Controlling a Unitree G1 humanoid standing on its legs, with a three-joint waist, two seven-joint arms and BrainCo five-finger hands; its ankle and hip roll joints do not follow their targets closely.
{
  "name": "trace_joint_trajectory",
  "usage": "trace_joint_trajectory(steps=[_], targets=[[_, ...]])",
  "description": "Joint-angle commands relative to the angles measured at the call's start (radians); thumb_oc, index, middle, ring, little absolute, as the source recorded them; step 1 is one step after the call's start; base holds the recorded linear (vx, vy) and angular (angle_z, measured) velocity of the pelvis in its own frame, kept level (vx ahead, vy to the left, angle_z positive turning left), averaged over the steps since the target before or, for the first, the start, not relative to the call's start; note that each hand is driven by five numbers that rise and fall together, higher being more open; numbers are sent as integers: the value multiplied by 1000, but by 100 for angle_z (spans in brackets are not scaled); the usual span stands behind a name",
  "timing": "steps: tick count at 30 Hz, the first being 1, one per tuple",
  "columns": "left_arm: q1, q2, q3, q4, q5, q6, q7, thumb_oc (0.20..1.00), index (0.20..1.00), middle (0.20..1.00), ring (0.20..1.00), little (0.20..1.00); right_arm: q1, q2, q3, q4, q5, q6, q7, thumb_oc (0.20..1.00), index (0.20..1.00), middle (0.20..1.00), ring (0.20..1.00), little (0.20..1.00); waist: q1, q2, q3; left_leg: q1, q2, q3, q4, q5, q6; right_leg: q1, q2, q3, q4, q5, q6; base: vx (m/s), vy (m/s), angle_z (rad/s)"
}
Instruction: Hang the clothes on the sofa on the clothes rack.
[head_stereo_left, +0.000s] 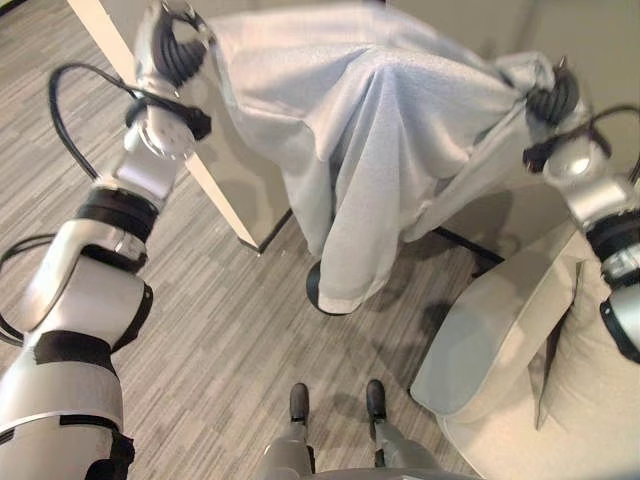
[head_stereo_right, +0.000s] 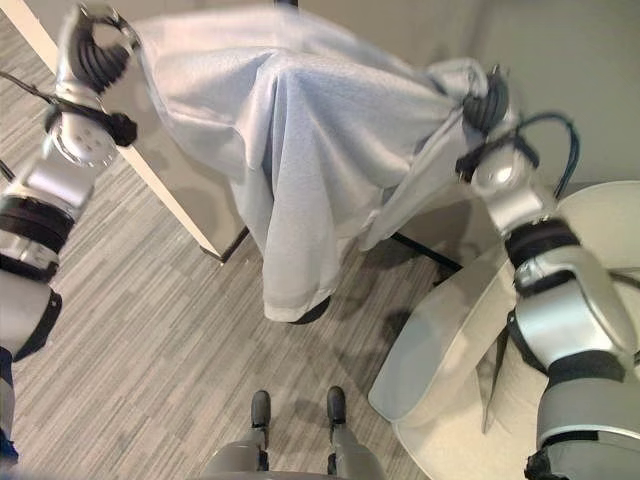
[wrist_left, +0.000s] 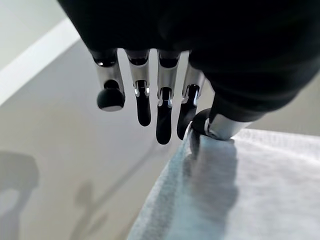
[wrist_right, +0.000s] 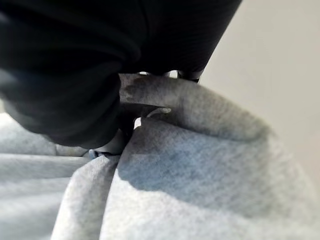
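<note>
The pale grey garment (head_stereo_left: 370, 130) was held raised and spread between both hands: its one corner was pinched by the thumb of the left hand (wrist_left: 165, 107) against extended fingers (wrist_left: 142, 102), while the other end was bunched within the clenched right hand (head_stereo_right: 487, 100). Below the hands, the cloth hung above a grey striped floor (head_stereo_left: 220, 330), with a light sofa (head_stereo_left: 520, 350) under the right arm. A black round base (head_stereo_left: 318, 290) under the cloth was recorded in the head views, not the wrist views.

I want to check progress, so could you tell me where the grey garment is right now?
The grey garment hangs spread between the left robot hand and right robot hand, draped above the floor, left of the sofa.
</note>
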Motion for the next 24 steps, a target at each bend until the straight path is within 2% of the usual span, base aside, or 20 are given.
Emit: trace_joint_trajectory(steps=[1,5,7,9,10,11,12,19,24], targets=[[-85,9,84,36,30,-8,28,200,200,200,200,200,-41,-82,-78,-9,1,-26,-37,200,200,200,200,200,33,13,72,61,32,60,1,-37,-91,100,-76,-26,4,-83,157,10,-3,-6],[122,-59,209,-77,38,-14,25,200,200,200,200,200,196,22,-241,-169,-5,-61,-58,200,200,200,200,200,25,18,82,75,31,65,1,-46,-86,101,-78,-16,9,-90,149,11,-3,-3],[177,-80,235,-114,42,-16,27,200,200,200,200,200,243,50,-268,-200,-12,-65,-61,200,200,200,200,200,26,19,79,81,31,67,1,-49,-84,103,-79,-13,8,-92,147,10,2,-7],[273,-143,276,-165,32,-22,8,200,200,200,200,200,333,104,-320,-256,-13,-77,-56,200,200,200,200,200,22,21,76,92,31,73,1,-55,-82,108,-80,-11,9,-97,141,9,-6,-6],[273,-143,276,-165,32,-22,8,200,200,200,200,200,334,104,-321,-256,-13,-76,-56,200,200,200,200,200,23,21,76,92,31,73,1,-55,-82,108,-80,-11,9,-97,141,0,0,0],[286,-157,283,-168,18,-26,3,448,448,448,448,448,343,117,-327,-262,-4,-84,-54,398,398,398,398,398,21,22,76,95,31,75,1,-56,-82,109,-80,-10,11,-99,139,0,0,0],[306,-172,292,-175,4,-32,0,1000,1000,1000,1000,1000,360,129,-336,-271,3,-87,-51,1000,1000,1000,1000,1000,19,23,74,99,31,76,1,-57,-82,112,-80,-8,10,-100,137,2,-9,-4],[423,-272,381,-275,-232,-92,-61,1000,1000,1000,1000,1000,424,156,-406,-398,19,-102,-46,1000,1000,1000,1000,1000,12,21,62,124,33,87,1,-68,-80,126,-79,-5,11,-104,130,0,-4,-2],[520,-287,446,-347,-307,-105,-113,1000,1000,1000,1000,1000,516,117,-489,-554,-3,-125,0,1000,1000,1000,1000,1000,-1,16,43,147,35,96,1,-76,-76,141,-80,-3,11,-106,127,6,-3,-3]])
